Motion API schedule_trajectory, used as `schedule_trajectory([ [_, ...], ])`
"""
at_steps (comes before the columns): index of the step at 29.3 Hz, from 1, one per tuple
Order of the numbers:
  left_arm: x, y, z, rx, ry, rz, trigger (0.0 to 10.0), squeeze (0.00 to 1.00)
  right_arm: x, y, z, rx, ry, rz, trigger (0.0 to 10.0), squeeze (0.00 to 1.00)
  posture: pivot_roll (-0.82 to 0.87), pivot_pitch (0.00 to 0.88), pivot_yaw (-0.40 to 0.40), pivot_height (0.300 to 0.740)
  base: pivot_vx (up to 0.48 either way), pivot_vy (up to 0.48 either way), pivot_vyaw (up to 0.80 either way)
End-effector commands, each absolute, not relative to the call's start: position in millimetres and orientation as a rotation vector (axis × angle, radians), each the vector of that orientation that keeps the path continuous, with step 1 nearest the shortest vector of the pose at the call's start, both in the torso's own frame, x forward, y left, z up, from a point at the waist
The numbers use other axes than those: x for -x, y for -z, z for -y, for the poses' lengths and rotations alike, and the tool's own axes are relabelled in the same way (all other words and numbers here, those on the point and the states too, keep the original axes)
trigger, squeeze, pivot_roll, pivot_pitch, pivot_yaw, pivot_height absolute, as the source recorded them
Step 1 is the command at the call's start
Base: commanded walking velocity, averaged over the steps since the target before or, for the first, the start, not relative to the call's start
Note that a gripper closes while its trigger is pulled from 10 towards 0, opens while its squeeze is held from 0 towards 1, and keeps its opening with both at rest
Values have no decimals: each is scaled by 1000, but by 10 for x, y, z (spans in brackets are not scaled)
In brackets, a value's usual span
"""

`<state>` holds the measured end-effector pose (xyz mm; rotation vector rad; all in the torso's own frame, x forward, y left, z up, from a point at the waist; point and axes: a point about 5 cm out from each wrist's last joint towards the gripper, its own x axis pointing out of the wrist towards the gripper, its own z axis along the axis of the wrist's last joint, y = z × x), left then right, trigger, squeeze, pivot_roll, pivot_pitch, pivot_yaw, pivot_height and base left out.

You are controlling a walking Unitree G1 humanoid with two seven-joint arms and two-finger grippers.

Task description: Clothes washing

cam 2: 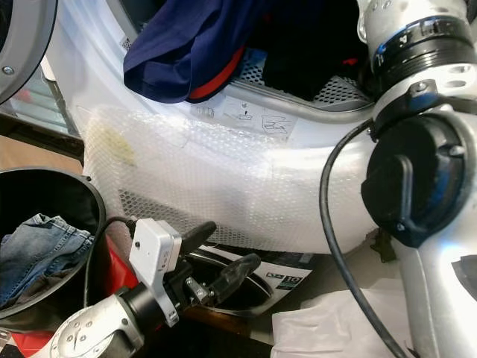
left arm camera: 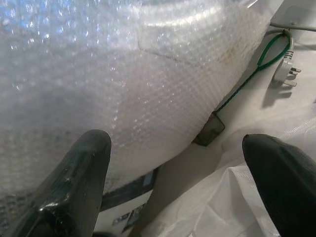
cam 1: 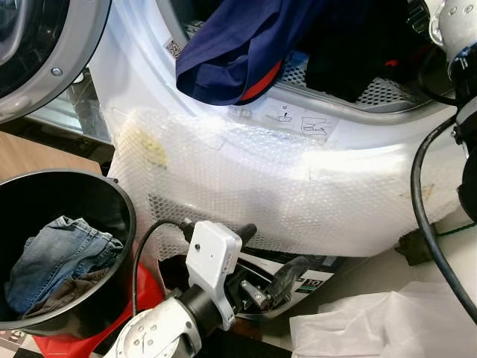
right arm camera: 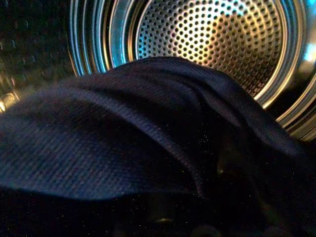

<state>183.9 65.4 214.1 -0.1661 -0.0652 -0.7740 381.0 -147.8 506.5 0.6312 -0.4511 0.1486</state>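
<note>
A navy garment point(cam 1: 231, 52) with a red lining hangs over the lower rim of the washer's opening, and a black garment point(cam 1: 350, 52) lies beside it inside. My right arm point(cam 2: 417, 186) reaches up into that opening. Its wrist view looks across navy cloth point(right arm camera: 123, 138) at the perforated steel drum point(right arm camera: 207, 44), with the fingers hidden. My left gripper point(cam 1: 270, 257) is low in front of the washer, open and empty, facing the bubble-wrapped front panel point(left arm camera: 123, 89). Blue jeans point(cam 1: 59, 257) lie in a black basket point(cam 1: 123, 205) at the lower left.
The washer's round door point(cam 1: 45, 52) stands open at the upper left. Bubble wrap point(cam 1: 261, 171) covers the washer's front. A red object point(cam 1: 145, 298) lies under the basket. White plastic sheeting point(cam 1: 380, 321) covers the floor at the right, near a white plug point(left arm camera: 286, 71) on a green cable.
</note>
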Motion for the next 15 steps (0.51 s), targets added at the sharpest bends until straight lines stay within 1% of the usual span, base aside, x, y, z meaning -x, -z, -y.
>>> schedule_trajectory([
  [1, -1752, -2157, -592, 197, 798, 60, 10000, 0, -3672, -5301, 1536, -715, -153, 535, 10000, 0, 5, 220, -300, 740, 0, 0, 0],
  [2, -1736, -2145, -588, 205, 790, 52, 10000, 0, -3644, -5348, 1520, -756, -169, 547, 10000, 0, 8, 219, -308, 740, 0, 0, 0],
  [7, -1705, -2137, -566, 212, 783, 49, 10000, 0, -3567, -5463, 1520, -736, -183, 610, 10000, 0, 21, 210, -323, 740, 0, 0, 0],
  [8, -1695, -2134, -560, 219, 774, 48, 10000, 0, -3508, -5546, 1494, -698, -208, 662, 10000, 0, 27, 208, -329, 740, 0, 0, 0],
  [12, -1672, -2128, -553, 227, 760, 46, 10000, 0, -3436, -5640, 1450, -686, -260, 726, 10000, 0, 33, 204, -341, 740, 0, 0, 0],
  [15, -1647, -2125, -541, 241, 744, 42, 10000, 0, -3349, -5737, 1515, -755, -296, 809, 10000, 0, 41, 198, -352, 740, 0, 0, 0],
])
